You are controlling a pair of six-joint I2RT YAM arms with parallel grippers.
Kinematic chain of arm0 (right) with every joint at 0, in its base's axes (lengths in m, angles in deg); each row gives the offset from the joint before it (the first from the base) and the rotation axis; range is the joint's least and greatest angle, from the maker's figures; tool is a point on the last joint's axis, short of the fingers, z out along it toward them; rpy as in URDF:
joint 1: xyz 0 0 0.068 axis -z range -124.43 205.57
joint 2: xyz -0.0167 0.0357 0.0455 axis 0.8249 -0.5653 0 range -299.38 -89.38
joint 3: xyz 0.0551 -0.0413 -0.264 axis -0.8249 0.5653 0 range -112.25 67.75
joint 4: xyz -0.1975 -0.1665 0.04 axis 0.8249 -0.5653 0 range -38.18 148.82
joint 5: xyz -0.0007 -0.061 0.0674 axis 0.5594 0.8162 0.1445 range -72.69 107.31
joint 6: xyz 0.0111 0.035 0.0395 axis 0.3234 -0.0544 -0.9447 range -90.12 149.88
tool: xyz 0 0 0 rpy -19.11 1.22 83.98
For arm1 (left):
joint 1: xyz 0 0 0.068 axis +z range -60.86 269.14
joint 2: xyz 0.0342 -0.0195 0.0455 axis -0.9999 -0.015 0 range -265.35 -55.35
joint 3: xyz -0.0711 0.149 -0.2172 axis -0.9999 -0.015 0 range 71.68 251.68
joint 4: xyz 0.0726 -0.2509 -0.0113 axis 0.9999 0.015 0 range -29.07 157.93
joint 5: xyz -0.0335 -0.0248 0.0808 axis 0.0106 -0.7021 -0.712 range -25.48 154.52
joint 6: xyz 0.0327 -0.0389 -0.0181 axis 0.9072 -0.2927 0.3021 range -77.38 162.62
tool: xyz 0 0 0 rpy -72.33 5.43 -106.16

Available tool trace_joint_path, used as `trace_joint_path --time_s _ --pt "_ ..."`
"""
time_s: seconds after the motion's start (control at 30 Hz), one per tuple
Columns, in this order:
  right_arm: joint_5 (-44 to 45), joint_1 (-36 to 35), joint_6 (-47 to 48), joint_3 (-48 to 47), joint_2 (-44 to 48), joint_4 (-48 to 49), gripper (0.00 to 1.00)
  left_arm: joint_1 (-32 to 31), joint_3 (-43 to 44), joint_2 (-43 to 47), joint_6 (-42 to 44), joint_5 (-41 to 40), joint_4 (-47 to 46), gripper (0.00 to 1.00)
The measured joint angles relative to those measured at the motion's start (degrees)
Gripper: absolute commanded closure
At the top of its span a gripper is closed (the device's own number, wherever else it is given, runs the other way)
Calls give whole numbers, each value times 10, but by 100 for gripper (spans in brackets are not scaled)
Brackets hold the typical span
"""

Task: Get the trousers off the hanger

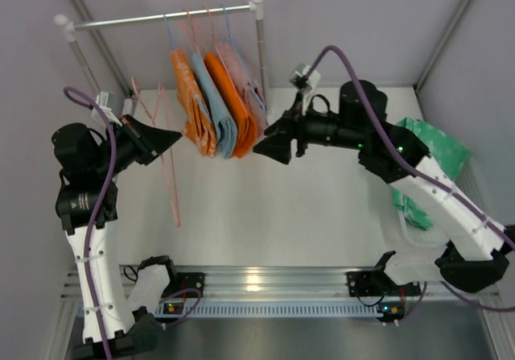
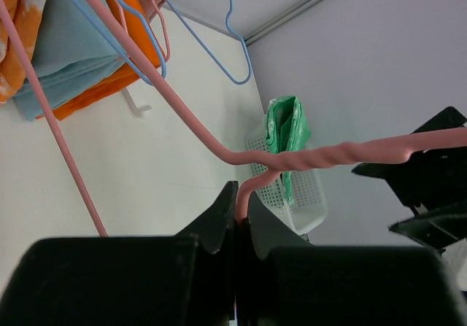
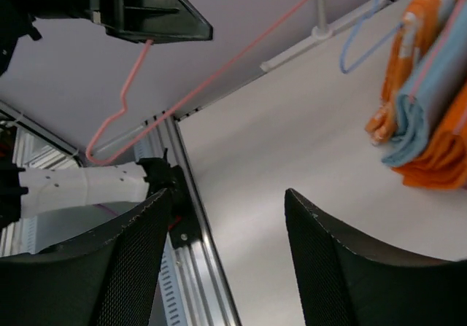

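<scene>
My left gripper (image 1: 171, 138) (image 2: 242, 196) is shut on the thin pink hanger (image 1: 170, 191) (image 2: 330, 154), pinching the wire just below its twisted neck. The hanger is bare and hangs down over the table. The mint-green trousers (image 1: 441, 152) (image 2: 284, 127) lie in a white basket (image 1: 418, 233) (image 2: 299, 195) at the right edge, apart from the hanger. My right gripper (image 1: 264, 147) (image 3: 228, 195) hovers mid-table, open, with nothing between its fingers. In the right wrist view the hanger (image 3: 219, 71) crosses the upper left.
A clothes rail (image 1: 161, 18) stands at the back. Orange and light blue trousers (image 1: 216, 106) (image 3: 430, 122) hang from it on pink- and blue-hooked hangers (image 2: 233, 56). Grey walls close in the table at the back and sides.
</scene>
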Motion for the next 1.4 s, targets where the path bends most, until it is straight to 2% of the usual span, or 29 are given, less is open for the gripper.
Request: trace_joint_path --time_s 0.13,0.3,0.57,0.7,0.93,1.13,1.23,1.4 --pt "12 -97 -53 -71 -103 45 38 0 0 9 -19 -21 -16 100" --pt "6 -170 -120 -113 -199 86 37 0 1 29 -37 -67 -28 100" --pt "-3 -192 -178 -160 -286 102 38 0 3 48 -61 -89 -57 100" --pt "-8 -202 -184 -176 -294 112 41 0 3 49 -63 -94 -60 100" --pt "-21 -228 -187 -182 -294 132 41 0 0 49 -66 -94 -81 100" --pt "-13 -229 -186 -181 -294 132 55 0 -8 49 -77 -94 -92 100" --pt "-21 -229 -191 -181 -294 134 59 0 -11 49 -83 -94 -101 100" --pt "-38 -227 -212 -164 -294 157 76 0 -22 49 -106 -79 -126 100"
